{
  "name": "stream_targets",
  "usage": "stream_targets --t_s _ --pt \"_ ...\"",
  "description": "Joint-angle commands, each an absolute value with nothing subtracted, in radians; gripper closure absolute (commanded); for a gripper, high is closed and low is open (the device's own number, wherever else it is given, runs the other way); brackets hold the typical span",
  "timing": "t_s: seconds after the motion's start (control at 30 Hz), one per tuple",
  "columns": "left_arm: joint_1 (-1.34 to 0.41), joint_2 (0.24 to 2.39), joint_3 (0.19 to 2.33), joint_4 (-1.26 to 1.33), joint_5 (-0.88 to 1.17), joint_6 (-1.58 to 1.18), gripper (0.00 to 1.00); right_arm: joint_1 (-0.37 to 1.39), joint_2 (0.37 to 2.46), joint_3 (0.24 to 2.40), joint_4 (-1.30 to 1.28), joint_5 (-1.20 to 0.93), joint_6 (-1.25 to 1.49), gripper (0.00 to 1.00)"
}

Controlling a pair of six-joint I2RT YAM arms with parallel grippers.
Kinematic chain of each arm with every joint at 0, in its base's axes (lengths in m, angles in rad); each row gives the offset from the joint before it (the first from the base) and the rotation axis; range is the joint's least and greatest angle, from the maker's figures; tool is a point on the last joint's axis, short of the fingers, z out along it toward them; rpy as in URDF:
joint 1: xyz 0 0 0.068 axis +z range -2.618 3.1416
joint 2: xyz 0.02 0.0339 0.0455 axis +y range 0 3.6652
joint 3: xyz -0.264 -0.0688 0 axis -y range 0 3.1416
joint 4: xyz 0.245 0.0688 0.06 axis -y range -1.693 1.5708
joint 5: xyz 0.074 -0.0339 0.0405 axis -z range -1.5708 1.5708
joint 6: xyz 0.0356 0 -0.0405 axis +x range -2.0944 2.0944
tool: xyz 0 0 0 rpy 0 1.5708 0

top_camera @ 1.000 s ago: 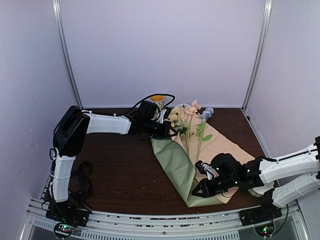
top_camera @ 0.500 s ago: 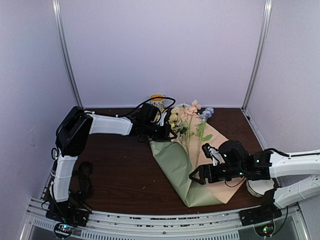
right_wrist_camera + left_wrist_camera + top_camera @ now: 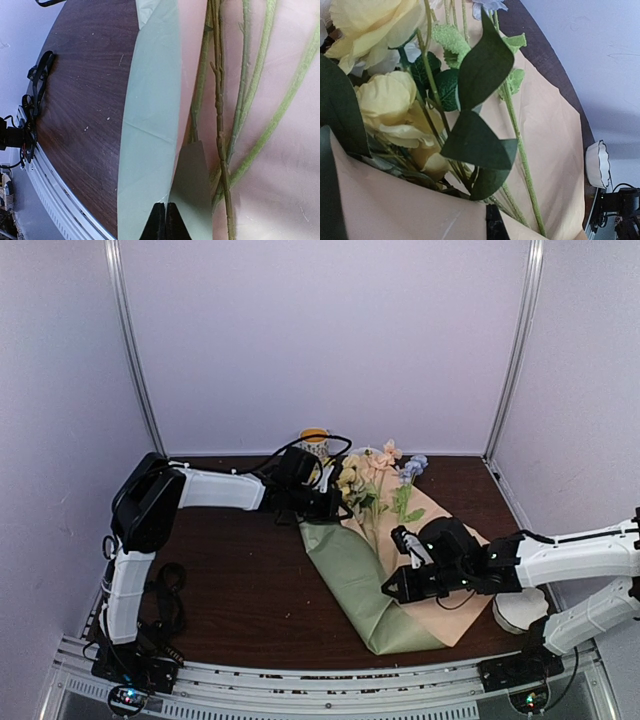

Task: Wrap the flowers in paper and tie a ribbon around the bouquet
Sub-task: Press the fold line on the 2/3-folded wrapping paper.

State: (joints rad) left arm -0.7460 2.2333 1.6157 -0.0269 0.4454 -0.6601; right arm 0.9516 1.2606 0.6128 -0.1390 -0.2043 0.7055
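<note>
The flowers (image 3: 375, 475) lie on the paper (image 3: 350, 570); their heads are just past the left gripper (image 3: 335, 502), and their stems run down toward the right gripper (image 3: 387, 590); the paper shows its pink side under the stems, with a green flap folded over beside them; the right gripper is squeezed tight on the edge of that green flap, the stems just beside its tips; the left gripper is closed too, pinching the paper's top corner right by the yellow blooms; under it all is a dark brown wooden table (image 3: 240, 570); a white stack (image 3: 520, 612) sits behind the right gripper, close under its arm; a metal rail (image 3: 300, 678) runs along the near edge; pale purple walls (image 3: 330, 340) stand around the table.
</note>
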Motion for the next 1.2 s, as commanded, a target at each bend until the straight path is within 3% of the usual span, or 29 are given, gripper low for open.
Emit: stream_targets --t_s 0.0,0.1,0.23,0.57,0.83,1.17 --pt "-0.742 2.224 1.660 -0.043 0.422 -0.611 1.00 0.945 1.235 0.535 -0.132 -0.182 0.766 1.00" --pt "-0.743 2.197 1.665 -0.048 0.406 -0.577 0.78 0.945 1.230 0.462 -0.076 -0.200 0.816 1.00" --pt "-0.744 2.166 1.716 -0.109 0.372 -0.501 0.59 0.944 1.214 0.405 -0.030 -0.187 0.857 1.00" --pt "-0.755 2.044 1.747 -0.279 0.335 -0.245 0.31 0.934 1.193 0.344 0.006 -0.171 0.894 1.00" --pt "-0.731 2.064 1.822 -0.421 0.251 -0.069 0.28 0.930 1.151 0.324 -0.021 -0.152 0.900 1.00" --pt "-0.696 2.382 2.210 -0.585 0.170 -0.092 0.30 0.930 1.152 0.327 -0.021 -0.151 0.899 1.00"
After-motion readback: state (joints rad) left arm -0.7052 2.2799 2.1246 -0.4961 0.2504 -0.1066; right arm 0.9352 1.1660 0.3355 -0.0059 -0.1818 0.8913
